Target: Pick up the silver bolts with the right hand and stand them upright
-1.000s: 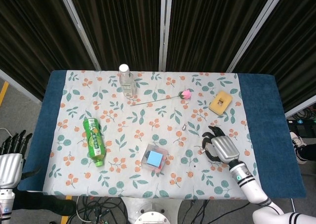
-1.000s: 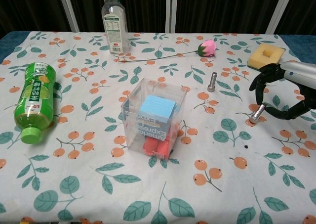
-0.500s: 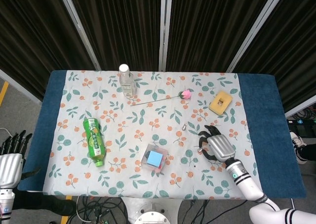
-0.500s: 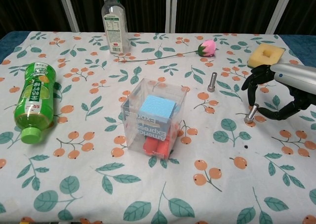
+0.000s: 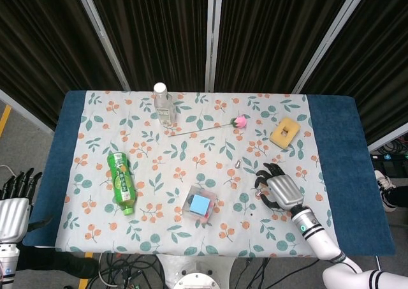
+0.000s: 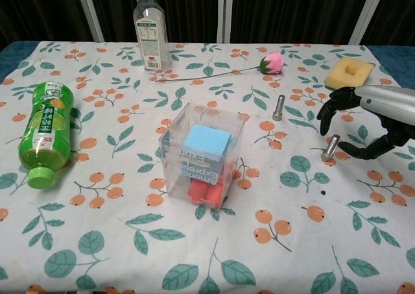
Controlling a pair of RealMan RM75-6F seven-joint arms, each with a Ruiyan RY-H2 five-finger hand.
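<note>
One silver bolt [image 6: 279,107] stands upright on the floral cloth right of the clear box, and shows small in the head view [image 5: 237,163]. A second silver bolt [image 6: 330,148] stands on its head with a slight lean, further right. My right hand [image 6: 382,102] arches around it: the fingers [image 6: 326,114] curve over its left side with a gap, and the thumb lies low at its right. I cannot tell whether the thumb touches it. In the head view that hand [image 5: 278,188] covers the bolt. My left hand [image 5: 14,207] hangs off the table's left edge, fingers apart, holding nothing.
A clear box [image 6: 202,154] with a blue block stands mid-table. A green bottle [image 6: 44,128] lies at the left and a clear bottle [image 6: 148,28] stands at the back. A pink rose [image 6: 272,62] and a yellow sponge [image 6: 350,72] lie behind the right hand.
The right hand carried the bolt a little left and set it down on its head. Its fingers have since spread away from the bolt, which has stayed in place. The left hand has not moved.
</note>
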